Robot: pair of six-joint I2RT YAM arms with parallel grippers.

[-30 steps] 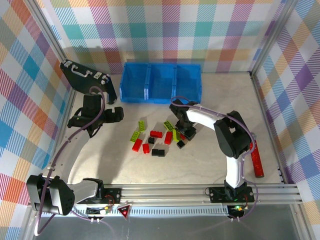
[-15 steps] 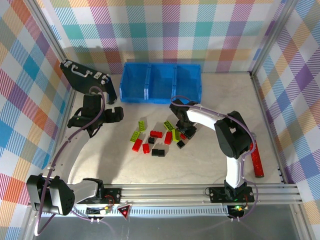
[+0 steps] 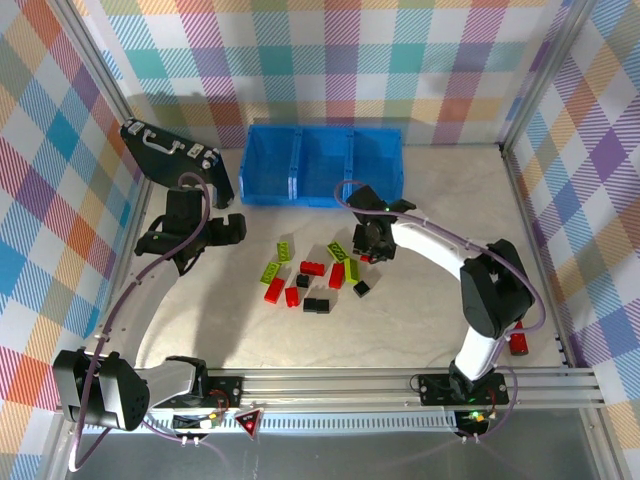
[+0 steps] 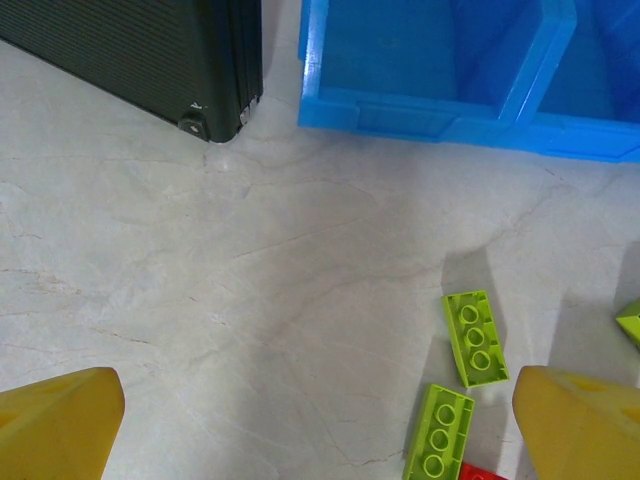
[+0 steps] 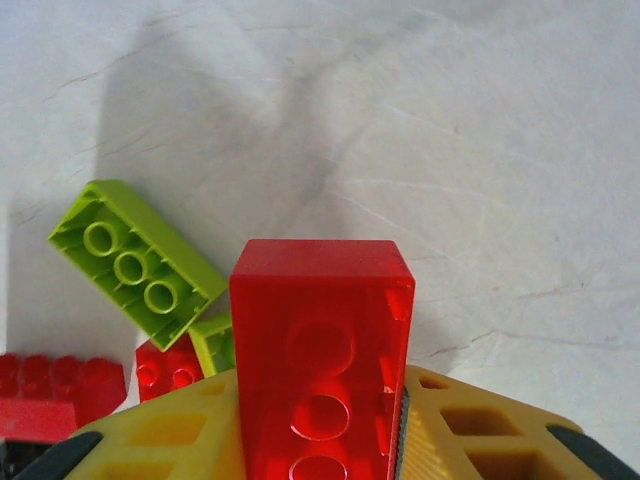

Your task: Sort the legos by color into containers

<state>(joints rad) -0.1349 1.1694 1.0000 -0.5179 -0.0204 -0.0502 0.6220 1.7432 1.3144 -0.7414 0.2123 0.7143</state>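
While the left fingers (image 4: 55, 425) stand spread wide over bare tabletop (image 4: 250, 300) and grip nothing, the right fingers (image 5: 470, 430) are closed narrowly on 1 red brick (image 5: 320, 350). It stands upright between the yellow pads, with its hollow underside toward the wrist camera. Seen from above, the right fingers are at the right edge of the scattered legos (image 3: 312, 268), on the near side of the blue bin (image 3: 322, 192) and apart from it. The bin's 3 compartments lie side by side at the far middle of the tabletop.

The loose legos, red, lime green and black, lie clustered between the 2 arms. Below the held brick lies 1 lime green brick (image 5: 135, 262), and more red pieces (image 5: 60, 395) lie at the lower left of the right wrist view. In the left wrist view, 2 lime green bricks (image 4: 475, 337) lie hollow underside up near the right-hand finger. A black briefcase (image 4: 150, 50) has its corner just beside the bin's left end.
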